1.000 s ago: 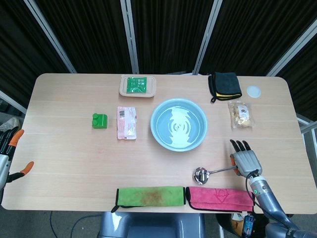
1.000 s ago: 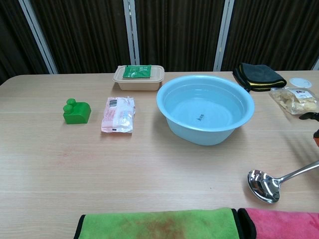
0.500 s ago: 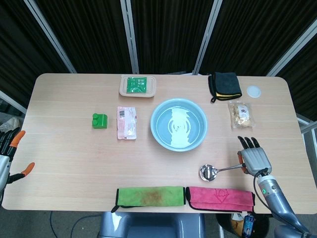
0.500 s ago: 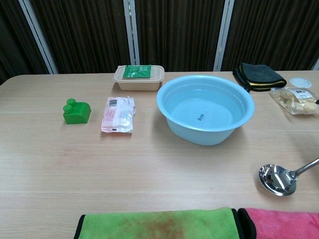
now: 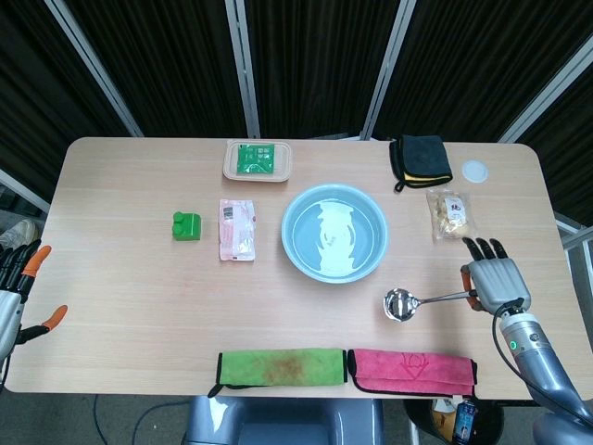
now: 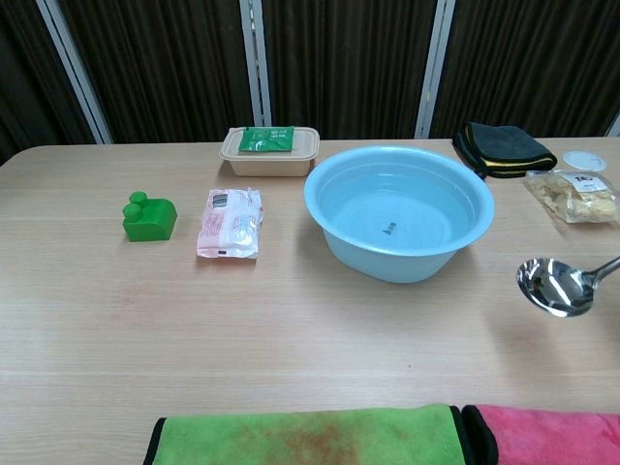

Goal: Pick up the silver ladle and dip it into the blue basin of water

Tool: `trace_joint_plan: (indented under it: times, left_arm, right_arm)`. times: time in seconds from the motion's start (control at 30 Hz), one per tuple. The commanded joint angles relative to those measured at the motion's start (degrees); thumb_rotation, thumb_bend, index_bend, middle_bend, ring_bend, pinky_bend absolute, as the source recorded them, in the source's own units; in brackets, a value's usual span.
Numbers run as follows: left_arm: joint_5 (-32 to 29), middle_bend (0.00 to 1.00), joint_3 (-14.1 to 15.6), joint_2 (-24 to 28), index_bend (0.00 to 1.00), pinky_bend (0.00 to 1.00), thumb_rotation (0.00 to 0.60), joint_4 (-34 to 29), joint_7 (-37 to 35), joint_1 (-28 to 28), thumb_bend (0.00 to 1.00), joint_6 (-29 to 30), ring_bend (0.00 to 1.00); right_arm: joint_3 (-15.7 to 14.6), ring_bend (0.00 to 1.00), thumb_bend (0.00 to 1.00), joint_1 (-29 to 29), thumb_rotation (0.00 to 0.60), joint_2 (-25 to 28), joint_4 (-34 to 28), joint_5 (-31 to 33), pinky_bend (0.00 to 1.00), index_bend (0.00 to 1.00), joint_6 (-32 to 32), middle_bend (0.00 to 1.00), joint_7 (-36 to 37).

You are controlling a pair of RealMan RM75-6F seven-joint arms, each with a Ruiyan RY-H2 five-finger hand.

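The handle of the silver ladle (image 5: 422, 300) is gripped by the right hand (image 5: 495, 281) near the right edge of the tabletop (image 5: 120, 278); the fingers are seen from the back, pointing toward the far edge, and how tightly they are curled under cannot be told. From the hand the ladle reaches leftward, its bowl open side up, and in the chest view the ladle (image 6: 565, 286) appears lifted clear of the wood, a faint shadow lying beneath it. Its bowl is seen just beside the front right of the blue basin (image 5: 334, 233), apart from the rim and outside the water.

The left hand (image 5: 17, 295) is seen just off the left edge near the front corner, with nothing in it and its fingers held apart.

The basin is set near the middle of the tabletop. A pink packet (image 5: 235, 229) and a green block (image 5: 186, 225) lie to its left, and a lidded container with a green label (image 5: 258, 160) is placed toward the far edge. A black cloth (image 5: 421, 158), a white disc (image 5: 474, 171) and a bag of snacks (image 5: 450, 214) are grouped toward the far right corner. Along the front edge a green towel (image 5: 281, 365) and a pink towel (image 5: 410, 370) are laid end to end.
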Motion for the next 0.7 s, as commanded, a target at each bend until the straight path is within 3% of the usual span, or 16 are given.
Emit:
trace_joint_plan:
  times: [0.03, 0.33, 0.47, 0.7]
  left_arm:
    - [-0.2, 0.0, -0.1, -0.1, 0.01, 0.0, 0.6, 0.0, 0.3, 0.0, 0.23, -0.1, 0.0]
    - [-1.0, 0.0, -0.4, -0.4, 0.02, 0.0, 0.6, 0.0, 1.0, 0.0, 0.23, -0.3, 0.0]
    - [-2.1, 0.0, -1.0, -0.4, 0.02, 0.0, 0.6, 0.2, 0.7, 0.0, 0.23, -0.4, 0.0]
    - [-3.1, 0.0, -1.5, -0.3, 0.02, 0.0, 0.6, 0.5, 0.0, -0.2, 0.23, -1.0, 0.0]
  right_arm:
    - [1.7, 0.0, 0.46, 2.5, 0.6, 2.7, -2.5, 3.6, 0.0, 0.74, -0.2, 0.04, -2.2]
    - [4.3, 0.0, 0.47, 11.2, 0.6, 4.7, -4.9, 16.8, 0.0, 0.74, -2.9, 0.04, -8.8]
    - [4.8, 0.0, 0.47, 18.2, 0.6, 2.5, -4.3, 25.0, 0.0, 0.74, -4.3, 0.04, -13.4]
    - [4.1, 0.0, 0.47, 25.3, 0.6, -1.3, -2.5, 33.5, 0.0, 0.74, -3.7, 0.05, -17.1]
